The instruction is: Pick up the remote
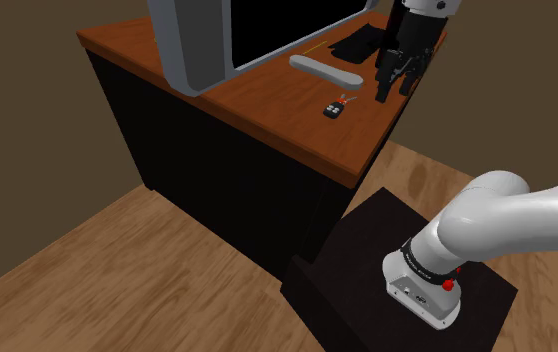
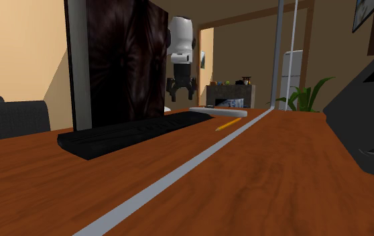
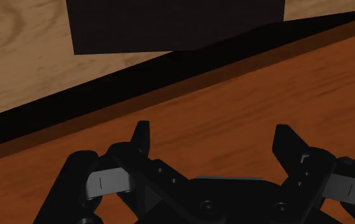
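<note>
The remote (image 1: 325,70) is a long, pale grey bar lying flat on the brown wooden desk (image 1: 297,120), just in front of the monitor (image 1: 257,30). It also appears far off as the remote (image 2: 218,111) beyond the keyboard. My black gripper (image 1: 394,92) hangs above the desk near its edge, to the shoulder view's right of the remote and apart from it. The gripper (image 3: 214,143) is open, with only bare desk wood between its fingers. The gripper (image 2: 181,94) hovers above the desk's far end.
A small black key fob (image 1: 335,110) with pale buttons lies near the desk's front edge. A black keyboard (image 2: 139,131) and a yellow pencil (image 2: 227,125) lie behind the remote. The dark stand (image 1: 407,290) sits on the wooden floor beside the desk.
</note>
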